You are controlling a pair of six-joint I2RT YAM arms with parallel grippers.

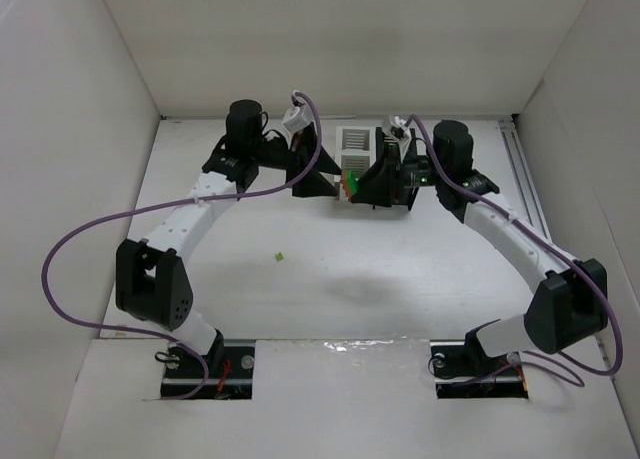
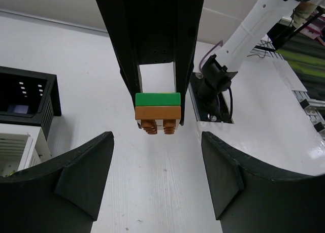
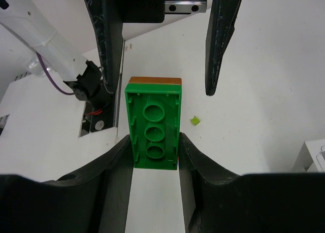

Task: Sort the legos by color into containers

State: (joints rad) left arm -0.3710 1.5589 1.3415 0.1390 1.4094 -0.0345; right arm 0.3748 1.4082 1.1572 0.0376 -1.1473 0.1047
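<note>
My right gripper (image 3: 155, 146) is shut on a green lego brick (image 3: 154, 126) joined to an orange-brown one (image 3: 155, 80), held above the table. The stack also shows in the left wrist view (image 2: 157, 111) and in the top view (image 1: 347, 186). My left gripper (image 2: 157, 141) is open and empty, facing the stack, with its fingertips (image 3: 219, 50) just short of the stack's near end. A tiny yellow-green piece (image 3: 195, 121) lies on the table (image 1: 281, 257). A white bin (image 1: 357, 142) of the containers shows behind the grippers. A black bin (image 2: 25, 98) and a white bin (image 2: 15, 146) are at the back, right of centre.
White walls enclose the table on three sides (image 1: 330, 39). Purple cables (image 1: 60, 269) loop beside both arms. The arm bases (image 1: 210, 364) are at the near edge. Much of the bin block is hidden behind my right gripper (image 1: 375, 184) in the top view.
</note>
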